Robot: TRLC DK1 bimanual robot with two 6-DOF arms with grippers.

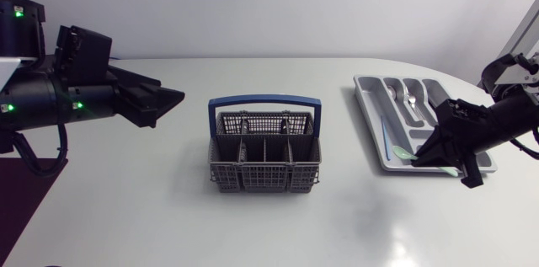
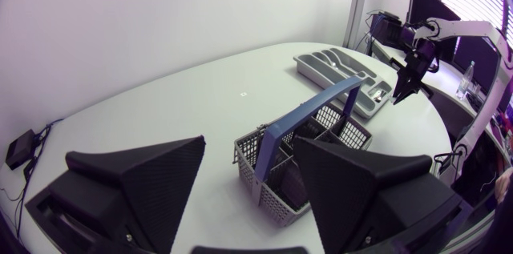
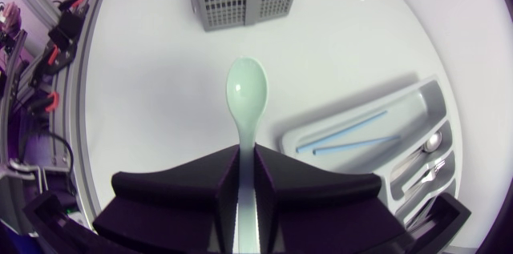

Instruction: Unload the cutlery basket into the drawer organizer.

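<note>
- The cutlery basket (image 1: 265, 151) stands upright in the middle of the bench (image 1: 160, 216), grey mesh with a blue handle (image 1: 264, 98) arched over it.
- The drawer organizer (image 1: 370, 103) lies well to the right of the basket, apart from it, with its long side facing the basket.
- My right gripper (image 3: 247, 151) is beyond the basket on that same side, by the organizer. Its fingers are nearly closed and clamp the stem of a pale green spoon (image 3: 247, 94) from both sides.
- The spoon's bowl sticks out past the fingertips and points towards the basket. I cannot tell whether it hangs over the organizer or over the bench beside it.
- The organizer's long compartment nearest the basket holds two thin blue sticks (image 3: 353, 132). Metal cutlery (image 1: 410, 103) lies in compartments further from the basket.
- My left gripper (image 2: 250, 142) is to the left of the basket, clear of it. It is wide open with nothing held, and its fingertips point at the basket.
</note>
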